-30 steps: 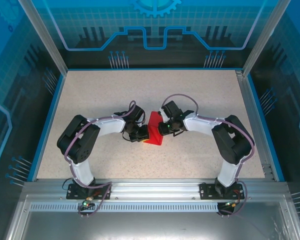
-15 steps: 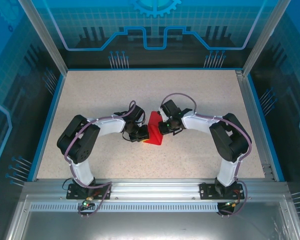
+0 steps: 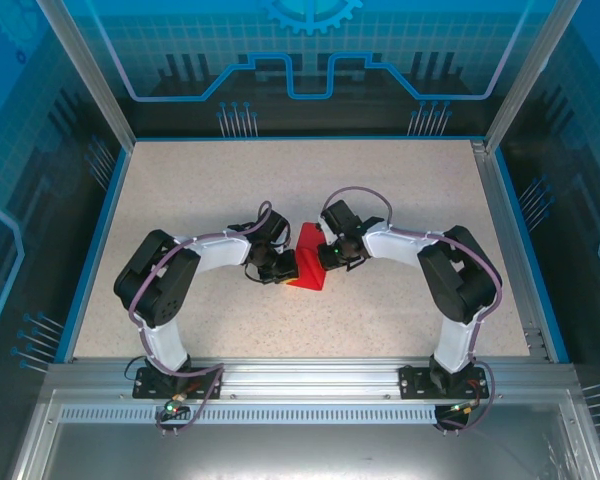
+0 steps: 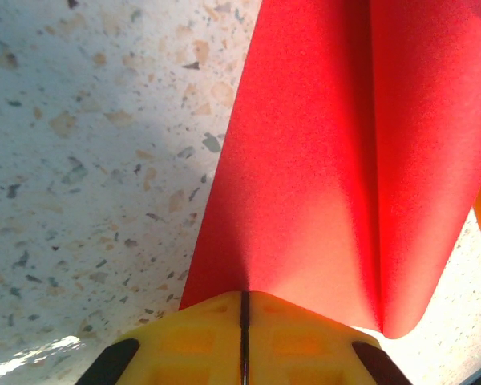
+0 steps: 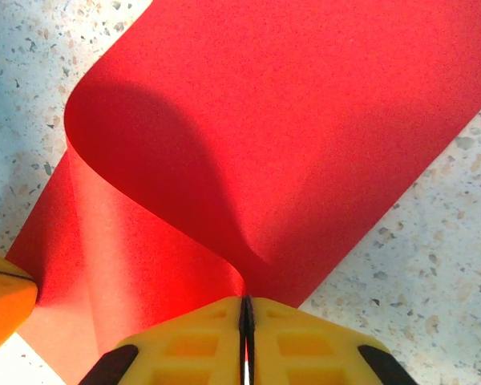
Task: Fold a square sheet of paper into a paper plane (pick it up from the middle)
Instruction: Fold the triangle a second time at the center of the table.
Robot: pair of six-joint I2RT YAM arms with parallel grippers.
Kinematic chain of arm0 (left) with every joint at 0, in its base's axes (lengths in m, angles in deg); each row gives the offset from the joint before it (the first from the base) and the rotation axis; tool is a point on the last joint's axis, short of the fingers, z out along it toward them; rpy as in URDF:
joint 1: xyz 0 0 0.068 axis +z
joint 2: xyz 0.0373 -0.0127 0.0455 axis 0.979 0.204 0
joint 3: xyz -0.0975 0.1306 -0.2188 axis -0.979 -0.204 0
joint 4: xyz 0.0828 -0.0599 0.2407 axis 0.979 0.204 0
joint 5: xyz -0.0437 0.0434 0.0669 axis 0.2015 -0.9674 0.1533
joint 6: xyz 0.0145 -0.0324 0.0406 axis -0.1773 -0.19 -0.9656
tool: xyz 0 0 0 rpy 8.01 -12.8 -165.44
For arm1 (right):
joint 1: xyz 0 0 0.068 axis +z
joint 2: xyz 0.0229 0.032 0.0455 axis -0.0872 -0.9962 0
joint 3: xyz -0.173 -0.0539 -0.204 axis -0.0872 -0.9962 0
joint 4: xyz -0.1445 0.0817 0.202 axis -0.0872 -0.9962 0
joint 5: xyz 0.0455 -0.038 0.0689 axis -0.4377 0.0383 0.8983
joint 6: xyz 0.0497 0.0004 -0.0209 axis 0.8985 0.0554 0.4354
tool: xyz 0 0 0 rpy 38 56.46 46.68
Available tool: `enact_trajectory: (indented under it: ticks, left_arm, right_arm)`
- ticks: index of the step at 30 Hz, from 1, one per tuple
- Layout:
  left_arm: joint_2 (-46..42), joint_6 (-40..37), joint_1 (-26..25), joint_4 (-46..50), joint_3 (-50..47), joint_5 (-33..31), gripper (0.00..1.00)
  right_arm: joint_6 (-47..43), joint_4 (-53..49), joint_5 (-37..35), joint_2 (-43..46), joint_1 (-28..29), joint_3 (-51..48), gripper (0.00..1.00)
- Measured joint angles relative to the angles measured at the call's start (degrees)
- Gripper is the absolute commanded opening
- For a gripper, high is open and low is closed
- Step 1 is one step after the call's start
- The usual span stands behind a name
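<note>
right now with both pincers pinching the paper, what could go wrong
1. The paper curls loosely between the left pincer and right pincer, uncreased; flattening it now may set a crooked fold.
2. Each pinches just the edge, so pulling apart could tear it or let it slip.

From above, the red sheet (image 3: 308,262) is too small to read its folds, and both flanks vanish under the left end effector (image 3: 292,268) and right end effector (image 3: 322,257). Left wrist view: paper runs off the top and right edges. Right wrist view: it's cut off at the top, its pinched edge swallowed between yellow fingers (image 5: 192,341).
</note>
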Motion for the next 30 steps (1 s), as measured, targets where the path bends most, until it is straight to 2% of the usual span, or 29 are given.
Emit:
enact_trajectory:
  ticks: [30]
  left_arm:
    - [0.00, 0.00, 0.00, 0.00, 0.00, 0.00, 0.10]
  right_arm:
    - [0.00, -0.55, -0.44, -0.96, 0.00, 0.81, 0.11]
